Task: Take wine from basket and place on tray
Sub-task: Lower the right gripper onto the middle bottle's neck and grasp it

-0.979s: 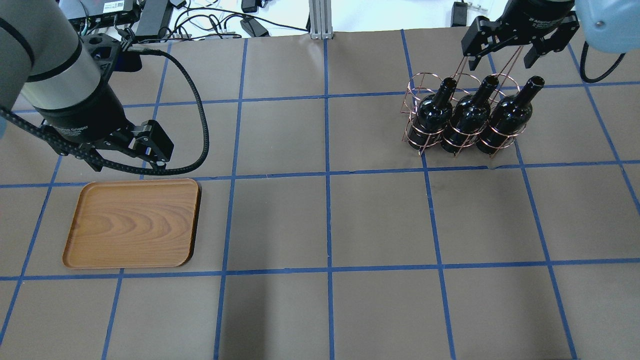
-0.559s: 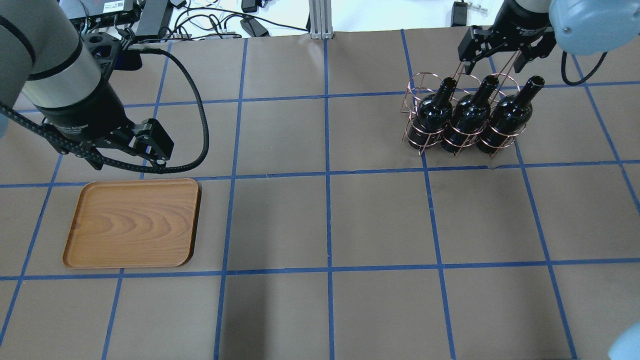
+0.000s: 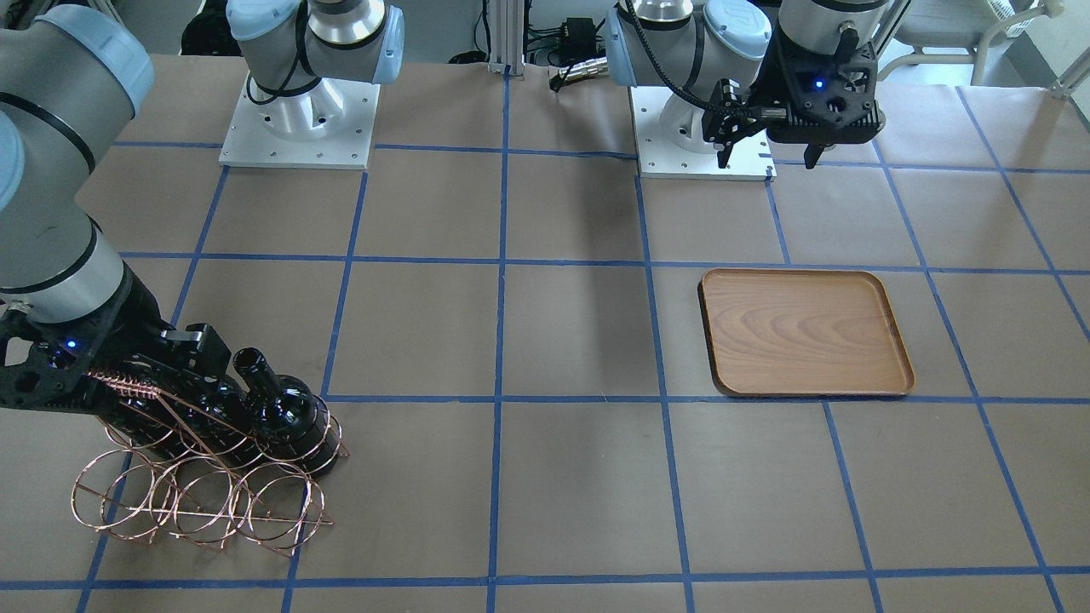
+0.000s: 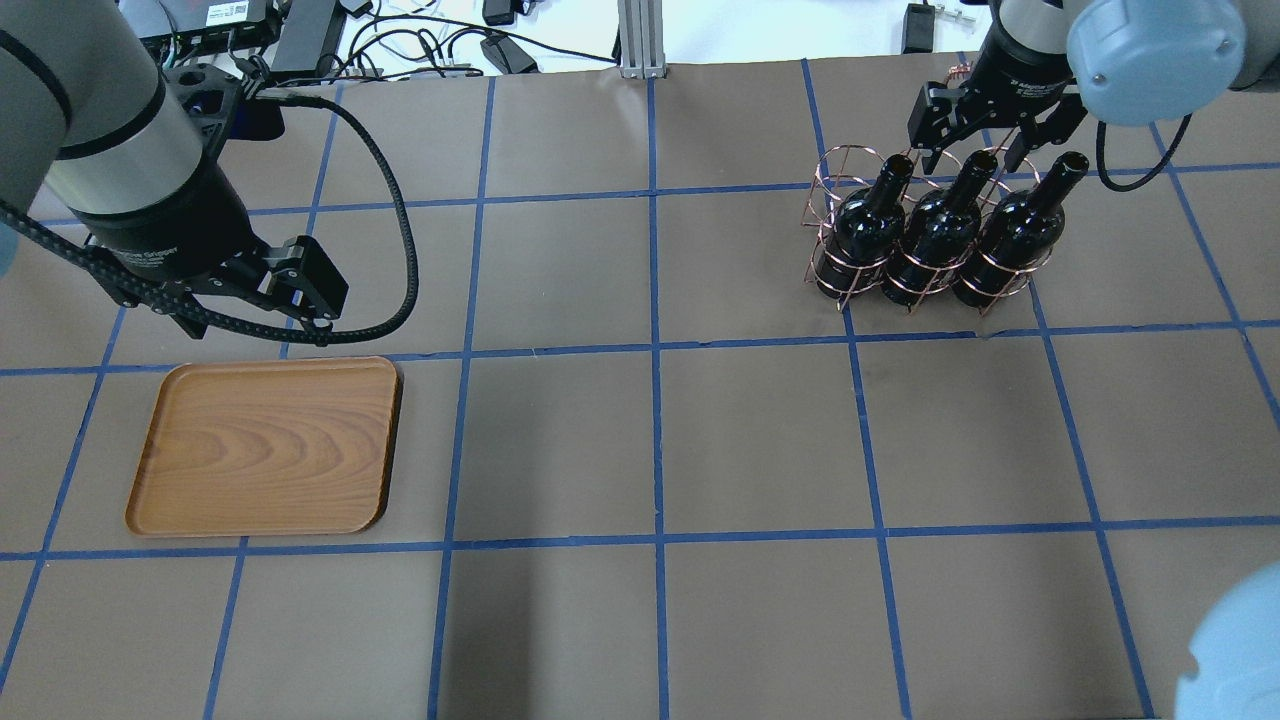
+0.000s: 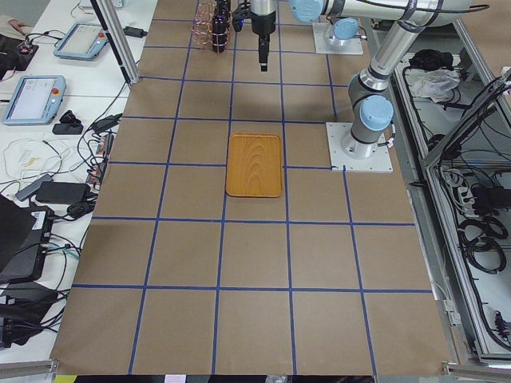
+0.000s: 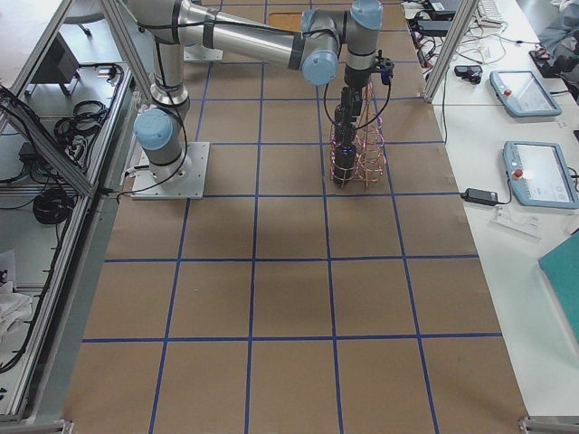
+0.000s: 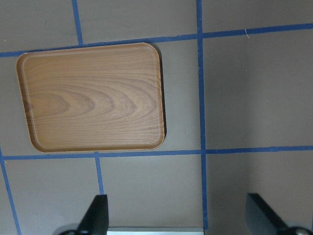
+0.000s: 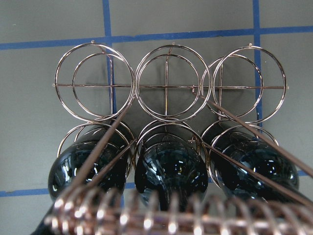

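Three black wine bottles [image 4: 935,235] stand in the near row of the copper wire basket [image 4: 835,170] at the far right. They show from above in the right wrist view [image 8: 170,171]. The basket's coiled handle [image 8: 146,215] is close under that camera. My right gripper [image 4: 972,150] is open, low over the bottle necks, with the middle neck roughly between its fingers. The wooden tray [image 4: 265,445] lies bare at the near left and shows in the left wrist view [image 7: 93,98]. My left gripper [image 4: 250,305] is open and empty, held above the table just behind the tray.
The basket's far row of loops [image 8: 171,83] holds nothing. Blue tape lines grid the brown table [image 4: 650,440]. Cables and power bricks [image 4: 400,40] lie beyond the far edge. The arm bases [image 3: 298,119] stand on the robot's side.
My right gripper has come down and toward the bottle necks, closer to the basket's handle. The left arm, tray and bottles have not moved.
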{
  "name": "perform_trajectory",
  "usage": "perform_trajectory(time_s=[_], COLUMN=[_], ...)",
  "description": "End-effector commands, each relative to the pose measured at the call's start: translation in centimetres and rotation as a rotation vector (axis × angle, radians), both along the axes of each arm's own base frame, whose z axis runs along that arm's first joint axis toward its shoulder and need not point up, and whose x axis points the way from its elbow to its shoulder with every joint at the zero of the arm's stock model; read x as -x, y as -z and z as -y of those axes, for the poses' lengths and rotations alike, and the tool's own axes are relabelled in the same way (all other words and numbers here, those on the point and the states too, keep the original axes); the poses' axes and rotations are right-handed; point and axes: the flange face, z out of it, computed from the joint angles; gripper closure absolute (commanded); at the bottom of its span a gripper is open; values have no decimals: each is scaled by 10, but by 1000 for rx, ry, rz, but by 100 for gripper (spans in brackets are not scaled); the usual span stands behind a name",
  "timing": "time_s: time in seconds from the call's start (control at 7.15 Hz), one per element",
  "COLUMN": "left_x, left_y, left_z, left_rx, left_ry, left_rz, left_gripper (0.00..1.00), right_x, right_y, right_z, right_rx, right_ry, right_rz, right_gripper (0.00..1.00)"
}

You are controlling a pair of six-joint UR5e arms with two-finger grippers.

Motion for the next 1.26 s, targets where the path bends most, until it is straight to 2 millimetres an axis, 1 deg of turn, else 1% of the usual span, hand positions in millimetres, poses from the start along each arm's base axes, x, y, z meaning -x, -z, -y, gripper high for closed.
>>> perform_trajectory(time_s=[0.0,0.14,0.28,0.42,0.56,0.7,0.84,0.98,1.12], left_x=[0,0,0,-1,-1,0,0,-1,-1], left_y=[2,1,1,1,1,1,1,1,1], left_z=[0,0,-1,0,0,0,0,0,0], left_rx=[-3,-4,-7,-7,-7,-5,-4,-4,-2], left_ry=[1,1,1,0,0,1,1,0,0], left_rz=[0,0,3,3,3,1,0,1,1], left_gripper=[0,0,0,0,0,0,0,0,0], right_x=[-1,-1,-1,-1,-1,1,-3,-6,-6], right_y=[5,5,7,5,-2,-21,-70,-119,-159], right_z=[-3,-4,-6,-6,-6,-9,-23,-45,-65], right_rx=[-38,-41,-62,-65,-55,-25,16,35,53], right_ry=[-1,-1,1,1,-1,2,-2,0,-3], right_rz=[5,-2,-1,-2,-3,-7,-14,-17,-20], right_gripper=[39,41,51,62,76,85,85,84,84])
